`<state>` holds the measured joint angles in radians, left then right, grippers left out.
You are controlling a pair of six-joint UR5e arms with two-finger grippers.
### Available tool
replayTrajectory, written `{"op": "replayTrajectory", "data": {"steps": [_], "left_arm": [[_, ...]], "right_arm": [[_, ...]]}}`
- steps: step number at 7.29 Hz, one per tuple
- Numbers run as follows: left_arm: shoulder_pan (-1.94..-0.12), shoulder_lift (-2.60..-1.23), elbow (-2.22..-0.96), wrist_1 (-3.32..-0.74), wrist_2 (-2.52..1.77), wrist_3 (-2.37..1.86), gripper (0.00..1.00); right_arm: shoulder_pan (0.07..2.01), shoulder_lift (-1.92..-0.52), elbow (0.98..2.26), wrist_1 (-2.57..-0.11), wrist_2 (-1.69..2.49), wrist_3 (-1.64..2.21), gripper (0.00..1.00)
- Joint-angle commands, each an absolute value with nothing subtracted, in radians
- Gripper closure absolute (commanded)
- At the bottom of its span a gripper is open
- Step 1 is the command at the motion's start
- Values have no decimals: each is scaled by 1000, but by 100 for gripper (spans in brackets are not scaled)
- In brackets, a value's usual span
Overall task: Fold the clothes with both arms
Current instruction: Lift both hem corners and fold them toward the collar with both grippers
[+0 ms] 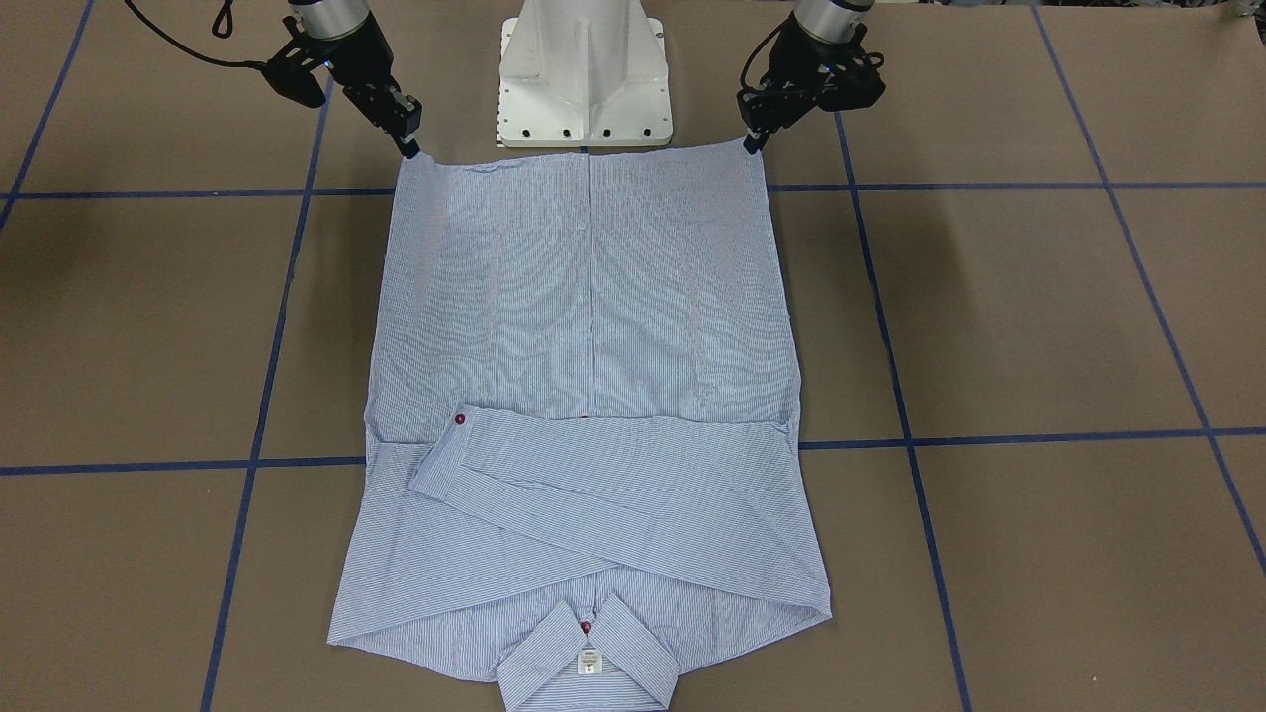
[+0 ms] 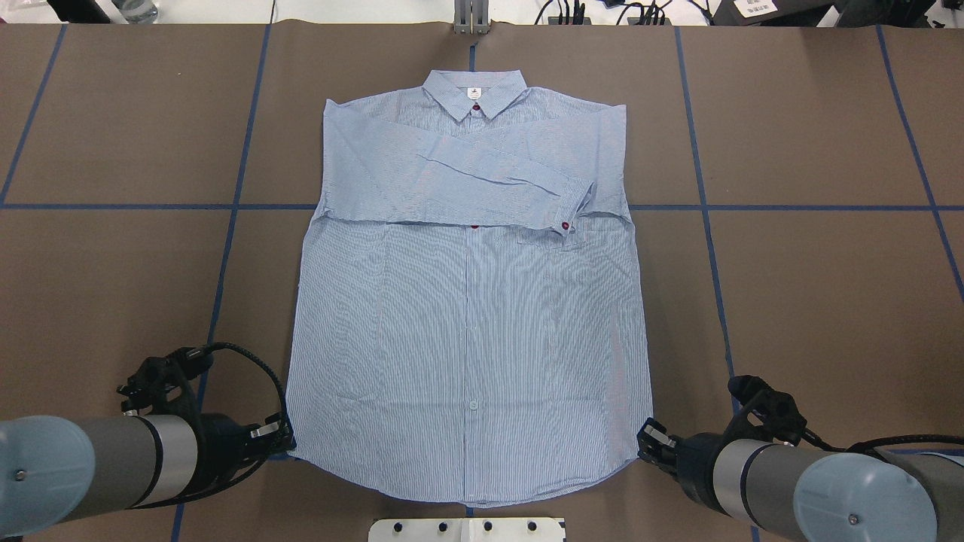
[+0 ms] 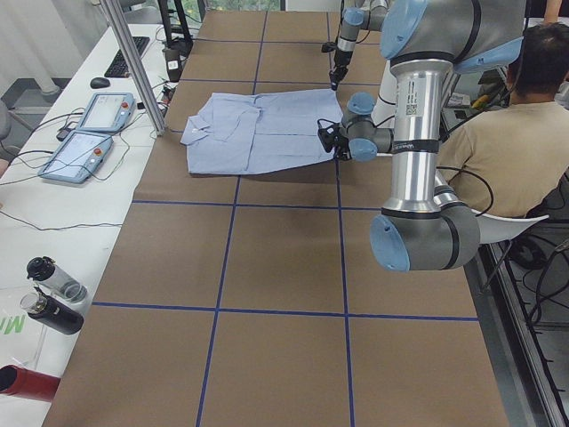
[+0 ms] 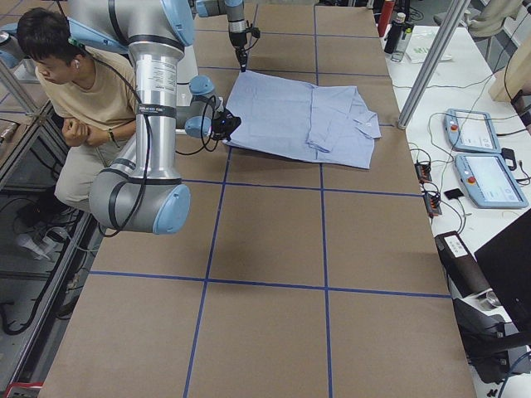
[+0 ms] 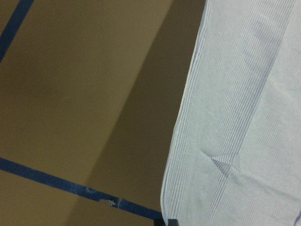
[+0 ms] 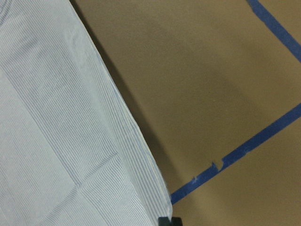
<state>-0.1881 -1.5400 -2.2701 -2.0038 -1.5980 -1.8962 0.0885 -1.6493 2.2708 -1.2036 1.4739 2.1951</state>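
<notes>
Pinstriped shirt (image 2: pixel 467 316) flat on counter (image 2: pixel 828 301); left gripper (image 2: pixel 280 438) and right gripper (image 2: pixel 646 440) each pinch a near hem corner.

Shirt (image 2: pixel 467 339): one is counted.
Arms: two are counted, left arm (image 2: pixel 113 461) and right arm (image 2: pixel 753 476).
Grippers: two are counted, left gripper (image 1: pixel 755 141) and right gripper (image 1: pixel 407 146).
Red buttons (image 2: pixel 475 110): three are seen.
Tablets (image 3: pixel 105 111): two are seen.
Person (image 3: pixel 498 151): one is seen.

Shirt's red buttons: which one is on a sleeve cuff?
The red button on the top folded sleeve, off-centre; the collar button and placket button lie on the centre line.
</notes>
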Motion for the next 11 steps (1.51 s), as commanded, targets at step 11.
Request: {"op": "replayTrajectory", "data": {"steps": [11], "left_arm": [[-814,-1905,-1921,-2010,-1820,-1718,100]], "right_arm": [[581,-1421,2255,-1414,1511,2195,100]]}}
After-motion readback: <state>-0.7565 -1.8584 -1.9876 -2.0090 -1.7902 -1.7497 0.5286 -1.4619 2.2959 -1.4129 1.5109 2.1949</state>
